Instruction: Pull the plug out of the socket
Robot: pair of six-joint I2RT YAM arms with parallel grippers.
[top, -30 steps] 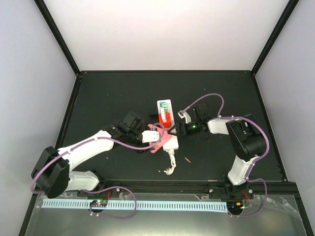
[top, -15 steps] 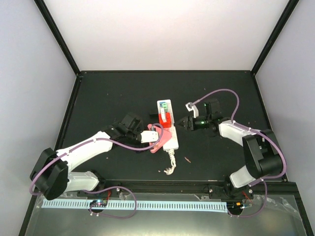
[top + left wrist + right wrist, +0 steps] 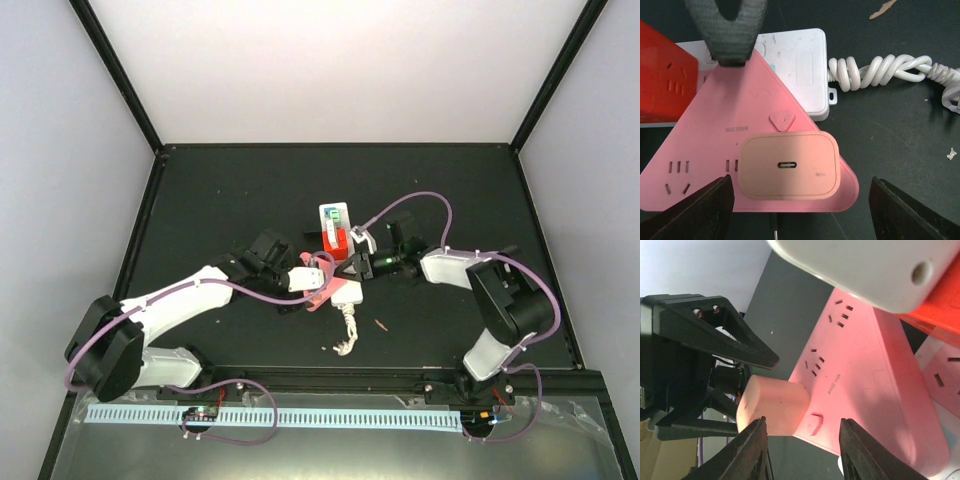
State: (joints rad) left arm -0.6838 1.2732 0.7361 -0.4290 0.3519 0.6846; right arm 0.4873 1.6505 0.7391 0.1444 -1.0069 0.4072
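The socket, a white power strip (image 3: 336,216) (image 3: 797,65), lies mid-table with a knotted white cord (image 3: 880,70). A pink triangular adapter (image 3: 715,130) (image 3: 875,380) sits on it, and a pink cube plug (image 3: 787,165) (image 3: 772,405) with a small oval port is seated in the adapter. My left gripper (image 3: 797,215) (image 3: 316,284) is open, its fingers wide on either side of the plug and the adapter's corner. My right gripper (image 3: 805,455) (image 3: 352,264) comes in from the opposite side, its jaws apart. Its left finger (image 3: 752,455) lies just under the plug, and nothing is pinched.
A red block (image 3: 338,241) (image 3: 662,80) stands on the strip beside the adapter. Small scraps (image 3: 381,324) lie on the black mat near the cord's end. The left gripper's black frame (image 3: 705,335) fills the left of the right wrist view.
The right arm swung out to the right, then came back left to the adapter, and its jaws narrowed. The left gripper stayed by the adapter and opened slightly.
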